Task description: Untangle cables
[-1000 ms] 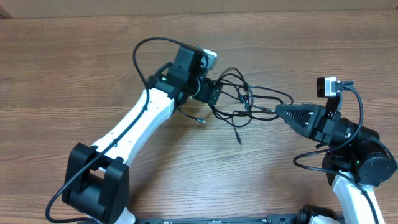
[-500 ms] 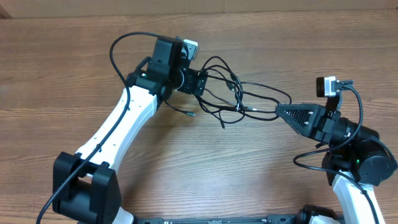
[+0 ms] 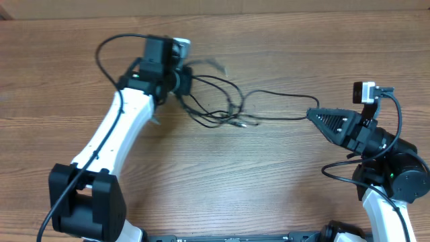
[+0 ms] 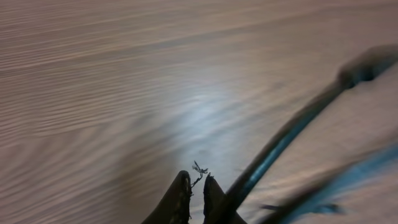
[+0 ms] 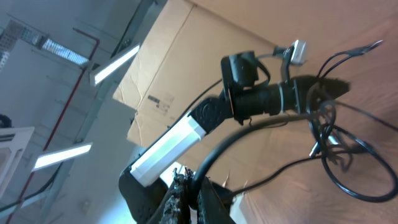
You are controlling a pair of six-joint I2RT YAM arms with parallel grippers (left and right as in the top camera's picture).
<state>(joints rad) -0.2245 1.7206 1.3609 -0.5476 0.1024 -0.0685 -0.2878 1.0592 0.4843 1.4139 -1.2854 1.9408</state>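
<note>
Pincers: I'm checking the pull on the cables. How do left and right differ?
The left pincer grips the cables at the looped bunch; the right pincer grips a single strand running out from it. The left one reaches far across the table; the right one sits close to its base. Both are shut on cable.

you're working over a brown wood-grain table [image 3: 269, 188]. thin black cables [image 3: 232, 121] sprawl across its middle in a loose tangle, one strand running right; how much of them actually rests on the wood, you can't tell.
</note>
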